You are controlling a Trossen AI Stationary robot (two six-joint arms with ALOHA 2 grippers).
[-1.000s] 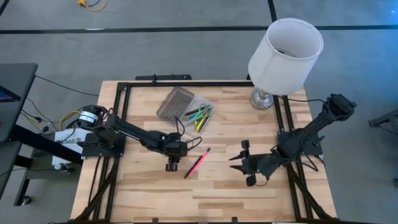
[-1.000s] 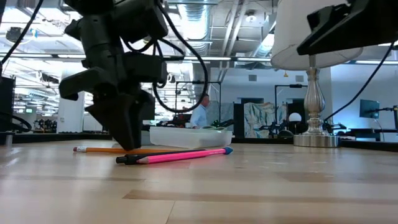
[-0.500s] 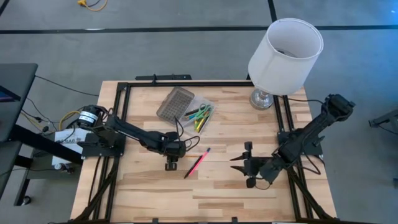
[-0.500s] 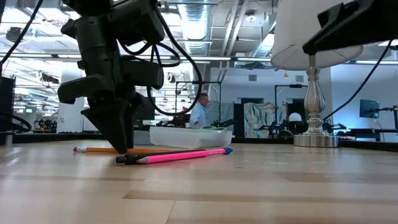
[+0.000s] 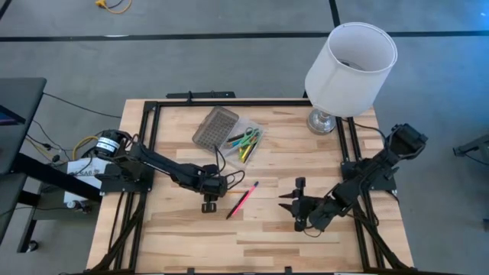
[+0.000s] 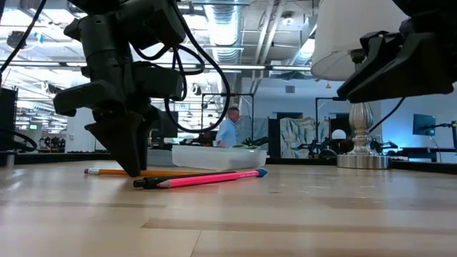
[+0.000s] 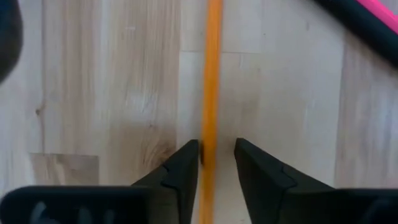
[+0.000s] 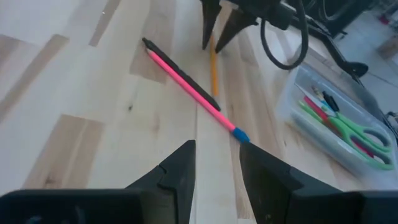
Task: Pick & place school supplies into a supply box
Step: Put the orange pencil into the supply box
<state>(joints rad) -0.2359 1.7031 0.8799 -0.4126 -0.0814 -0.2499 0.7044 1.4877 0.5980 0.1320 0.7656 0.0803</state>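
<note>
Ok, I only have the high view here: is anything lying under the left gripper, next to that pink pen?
Observer: Yes, a thin yellow wooden pencil lies flat on the table between the left gripper's fingers.
Operator: Are they gripping it?
Observer: Not yet. One finger is against it, and a gap shows on the other side.
Operator: And the right gripper?
Observer: The right gripper is open and empty, facing the blue-tipped end of the slim pink pen.
</note>
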